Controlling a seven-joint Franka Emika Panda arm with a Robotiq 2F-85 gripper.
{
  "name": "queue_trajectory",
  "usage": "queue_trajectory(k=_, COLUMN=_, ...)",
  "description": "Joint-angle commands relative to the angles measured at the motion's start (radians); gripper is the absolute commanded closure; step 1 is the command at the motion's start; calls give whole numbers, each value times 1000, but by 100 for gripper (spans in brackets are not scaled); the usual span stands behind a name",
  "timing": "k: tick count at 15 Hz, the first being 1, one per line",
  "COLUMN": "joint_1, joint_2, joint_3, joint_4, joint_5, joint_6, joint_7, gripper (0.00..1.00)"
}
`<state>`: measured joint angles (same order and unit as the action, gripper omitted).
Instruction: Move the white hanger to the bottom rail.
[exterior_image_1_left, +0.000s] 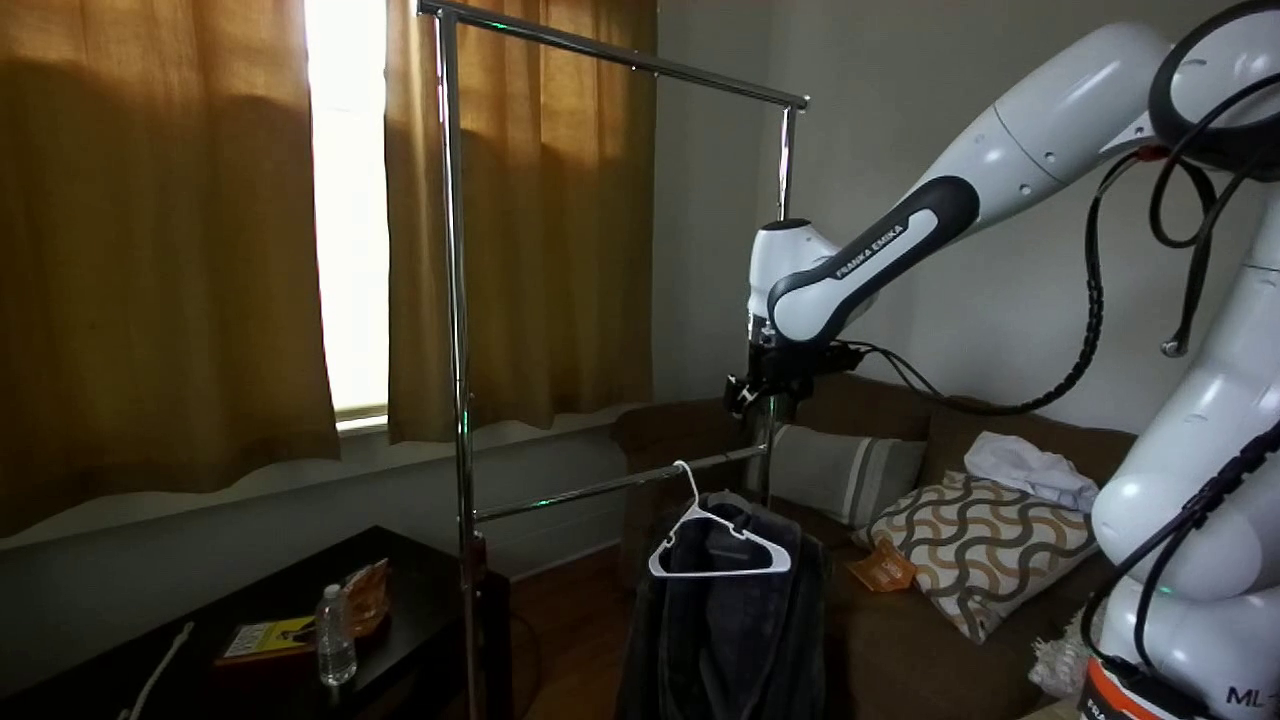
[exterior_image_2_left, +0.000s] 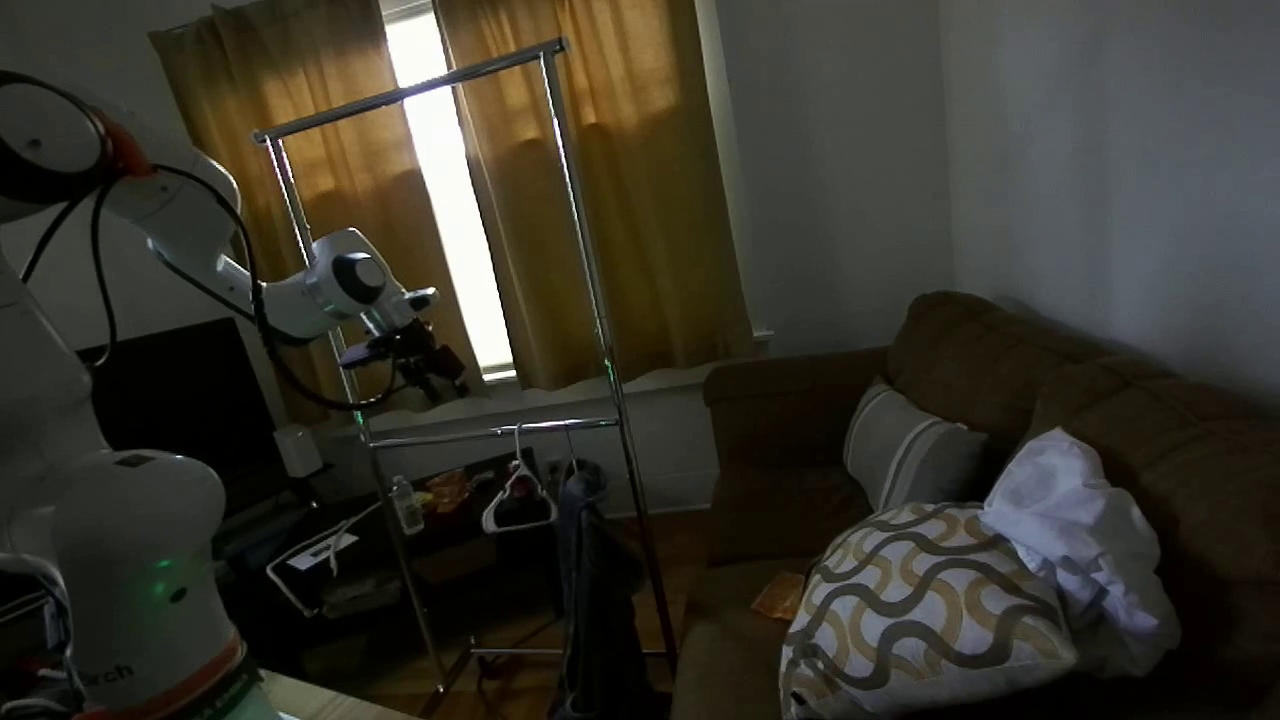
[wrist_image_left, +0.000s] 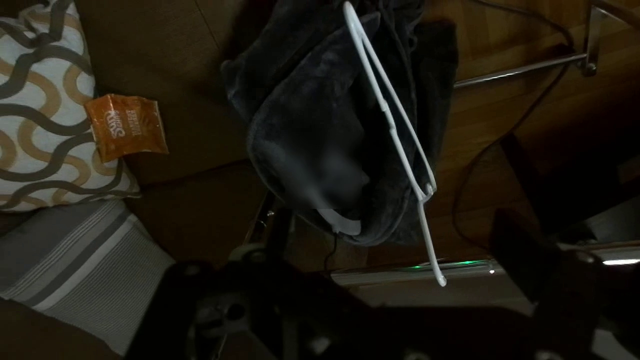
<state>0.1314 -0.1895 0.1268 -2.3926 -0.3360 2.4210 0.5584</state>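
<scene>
The white hanger (exterior_image_1_left: 722, 574) hangs by its hook from the bottom rail (exterior_image_1_left: 580, 493) of the clothes rack. The hanger (exterior_image_2_left: 520, 526) and the rail (exterior_image_2_left: 450, 437) show in both exterior views. In the wrist view the hanger (wrist_image_left: 400, 149) is seen from above, its hook end over the rail (wrist_image_left: 390, 275). My gripper (exterior_image_1_left: 742, 396) is above the rail, apart from the hanger; it also shows in an exterior view (exterior_image_2_left: 447, 386). In the wrist view its dark fingers stand wide apart with nothing between them (wrist_image_left: 395, 235).
A dark garment (exterior_image_1_left: 725, 645) hangs from the rail beside the hanger. The rack's top bar (exterior_image_1_left: 620, 55) and uprights (exterior_image_1_left: 455, 250) stand around the arm's workspace. A sofa with cushions (exterior_image_2_left: 930, 600) is beside the rack, and a dark table with a bottle (exterior_image_1_left: 335, 635) is behind it.
</scene>
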Motion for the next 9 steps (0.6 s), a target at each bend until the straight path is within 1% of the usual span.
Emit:
queue_trajectory(k=1, joint_1=-33, joint_2=-84, joint_3=40, joint_4=-49, joint_5=5, joint_6=-44, joint_7=35, gripper=0)
queue_trajectory(k=5, joint_1=-49, joint_2=-137, joint_3=62, joint_4=-65, joint_5=9, joint_6=-65, joint_7=46, gripper=0)
queue_trajectory(k=6, joint_1=-52, joint_2=-82, joint_3=60, joint_4=-24, joint_5=11, joint_6=-46, joint_7=19, gripper=0)
queue_trajectory(k=9, joint_1=-57, joint_2=-107, joint_3=67, joint_4=-32, joint_5=12, joint_6=-53, joint_7=21, gripper=0)
